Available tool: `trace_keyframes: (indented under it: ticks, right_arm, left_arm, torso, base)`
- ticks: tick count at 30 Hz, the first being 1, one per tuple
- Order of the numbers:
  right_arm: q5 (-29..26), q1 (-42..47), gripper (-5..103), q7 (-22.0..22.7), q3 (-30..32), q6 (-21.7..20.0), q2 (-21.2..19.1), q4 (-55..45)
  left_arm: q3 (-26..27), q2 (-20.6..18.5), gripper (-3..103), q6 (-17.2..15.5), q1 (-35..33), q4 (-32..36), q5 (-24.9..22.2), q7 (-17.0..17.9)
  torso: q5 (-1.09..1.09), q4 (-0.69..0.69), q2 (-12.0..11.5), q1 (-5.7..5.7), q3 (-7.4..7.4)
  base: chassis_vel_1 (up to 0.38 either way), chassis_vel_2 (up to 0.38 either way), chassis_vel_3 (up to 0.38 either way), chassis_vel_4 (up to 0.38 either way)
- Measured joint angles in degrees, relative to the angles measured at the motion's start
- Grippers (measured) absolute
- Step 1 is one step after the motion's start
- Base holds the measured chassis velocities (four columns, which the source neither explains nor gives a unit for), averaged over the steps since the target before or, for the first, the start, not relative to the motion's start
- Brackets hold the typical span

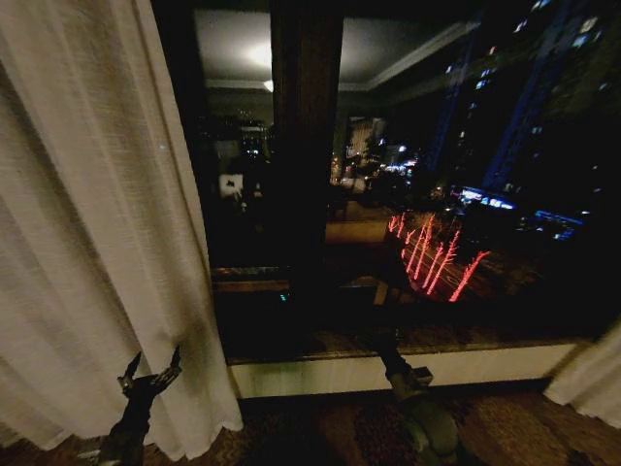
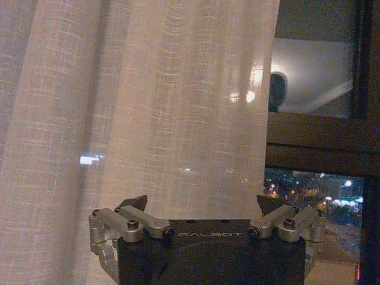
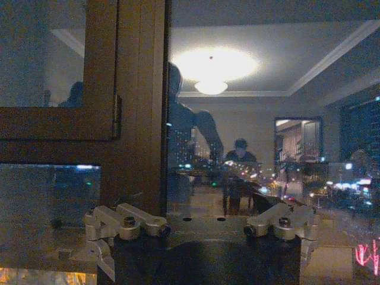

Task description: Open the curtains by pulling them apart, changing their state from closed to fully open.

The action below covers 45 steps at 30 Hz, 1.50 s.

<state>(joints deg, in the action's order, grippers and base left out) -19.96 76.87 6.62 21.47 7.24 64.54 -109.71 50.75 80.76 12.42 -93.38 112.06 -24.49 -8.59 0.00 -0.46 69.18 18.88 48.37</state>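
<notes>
- Where the window point(image 1: 437, 194) lies bare, the curtains point(image 1: 87, 223) hang parted: one cream sheer panel gathered at the left, and a small strip of a second panel point(image 1: 587, 383) at the lower right edge.
- Left panel: long axis vertical, pleats running top to floor, hem resting on the patterned carpet point(image 1: 330, 427). Its free inner edge slants down and rightward, ending just left of the white sill point(image 1: 388, 369).
- Open room: dark glass spans the whole gap between the two panels, broken by one brown upright frame post point(image 1: 306, 146). City lights and a reflected ceiling lamp show in the glass.
- Left gripper point(image 1: 148, 374): low at the foot of the left panel, pointing forward, its fingers spread wide with nothing between them. In the left wrist view the gripper point(image 2: 205, 205) faces the weave point(image 2: 148, 107) closely, the panel's edge falling near its right fingertip; whether a tip touches the cloth cannot be told.
- Right gripper point(image 1: 412, 377): low before the sill, near the middle of the bare glass and well apart from both panels. In the right wrist view its linkages point(image 3: 202, 217) stand spread and grasp nothing, facing the frame post point(image 3: 139, 107) and the pane.
</notes>
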Motion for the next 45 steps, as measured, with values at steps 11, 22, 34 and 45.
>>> trace_keyframes:
  ticks: [11,22,34,45]
  right_arm:
    - [0.00,0.00,100,0.00,0.00,0.00,0.00,0.00]
    - [0.00,0.00,100,0.00,0.00,0.00,0.00,0.00]
    - [0.00,0.00,100,0.00,0.00,0.00,0.00,0.00]
    - [0.00,0.00,100,0.00,0.00,0.00,0.00,0.00]
  left_arm:
    - [0.00,0.00,100,0.00,0.00,0.00,0.00,0.00]
    - [0.00,0.00,100,0.00,0.00,0.00,0.00,0.00]
    - [0.00,0.00,100,0.00,0.00,0.00,0.00,0.00]
    - [-2.36,-0.29,100,-2.92,2.14,-0.36,0.58,1.55]
  torso:
    - [0.00,0.00,0.00,0.00,0.00]
    - [0.00,0.00,0.00,0.00,0.00]
    - [0.00,0.00,0.00,0.00,0.00]
    - [0.00,0.01,0.00,0.00,0.00]
  base:
    - [0.000,0.000,0.000,0.000]
    - [0.000,0.000,0.000,0.000]
    - [0.000,0.000,0.000,0.000]
    - [0.000,0.000,0.000,0.000]
